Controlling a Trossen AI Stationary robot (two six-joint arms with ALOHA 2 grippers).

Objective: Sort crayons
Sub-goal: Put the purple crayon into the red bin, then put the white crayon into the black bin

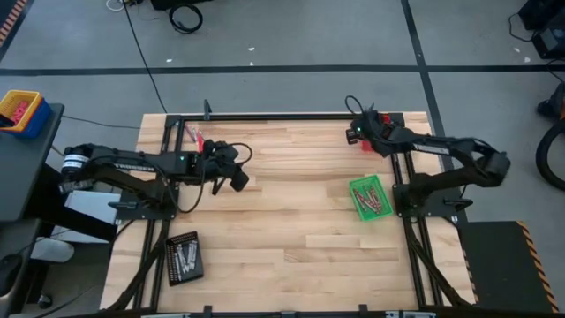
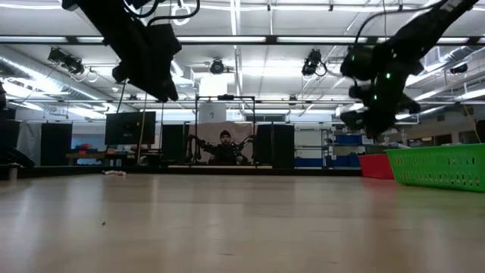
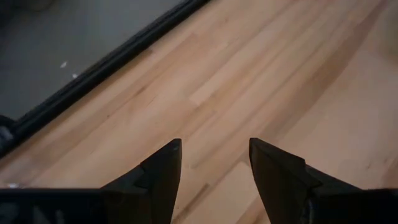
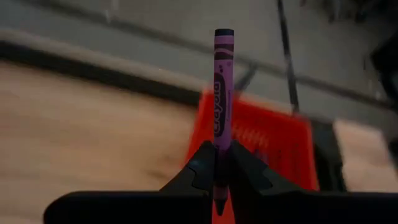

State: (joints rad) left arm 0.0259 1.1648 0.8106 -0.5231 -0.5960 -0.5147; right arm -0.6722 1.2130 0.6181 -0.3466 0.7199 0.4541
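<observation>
My right gripper (image 4: 222,155) is shut on a purple crayon (image 4: 222,93) at the table's far right, above the red tray (image 4: 267,146), which also shows in the high view (image 1: 367,145). My left gripper (image 3: 214,155) is open and empty, above bare wood left of the table's middle (image 1: 238,179). The green tray (image 1: 369,196) holds several crayons. The black tray (image 1: 184,258) at the near left holds several pale crayons. A few loose crayons (image 1: 194,135) lie on the table at the far left. My right gripper pinches the purple crayon between its two fingers at its lower part (image 4: 221,142). The crayon runs on straight out past the fingertips, along the fingers. It is lifted clear, over the red tray.
The black frame rails (image 1: 265,116) run along the table's far edge and sides. A wide stretch of bare wood (image 1: 282,221) lies between the arms. In the low view the green tray (image 2: 439,167) stands in front of the red tray (image 2: 375,165).
</observation>
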